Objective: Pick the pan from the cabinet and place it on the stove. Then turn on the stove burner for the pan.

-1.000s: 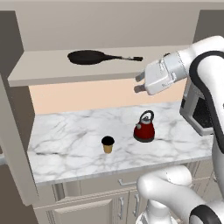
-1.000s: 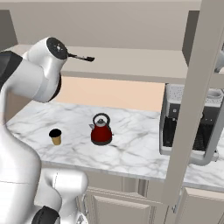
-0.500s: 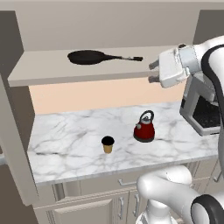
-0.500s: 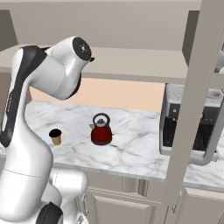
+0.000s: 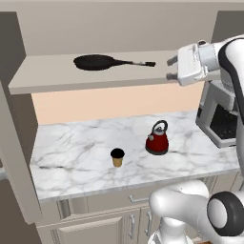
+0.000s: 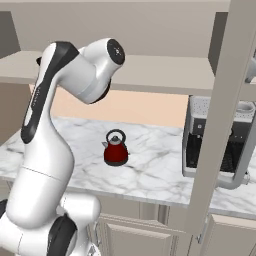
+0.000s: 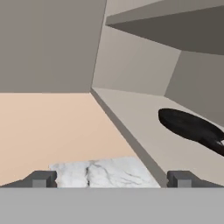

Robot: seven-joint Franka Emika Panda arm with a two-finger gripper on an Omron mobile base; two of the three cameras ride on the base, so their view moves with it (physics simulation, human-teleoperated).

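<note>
Hovering at shelf height, your gripper (image 5: 171, 68) sits just right of the pan (image 5: 95, 62) handle tip, fingers spread wide and empty. The pan lies on the open cabinet (image 5: 57, 81) shelf, so everything's ahead of you: grasp, carry to the stove, light the burner

No text, label, brand, number or sign can be read anywhere. The red kettle (image 5: 157, 138), the small cup (image 5: 117, 157) and the coffee machine (image 6: 215, 137) on the counter (image 5: 86, 147) bear no legible markings.
</note>
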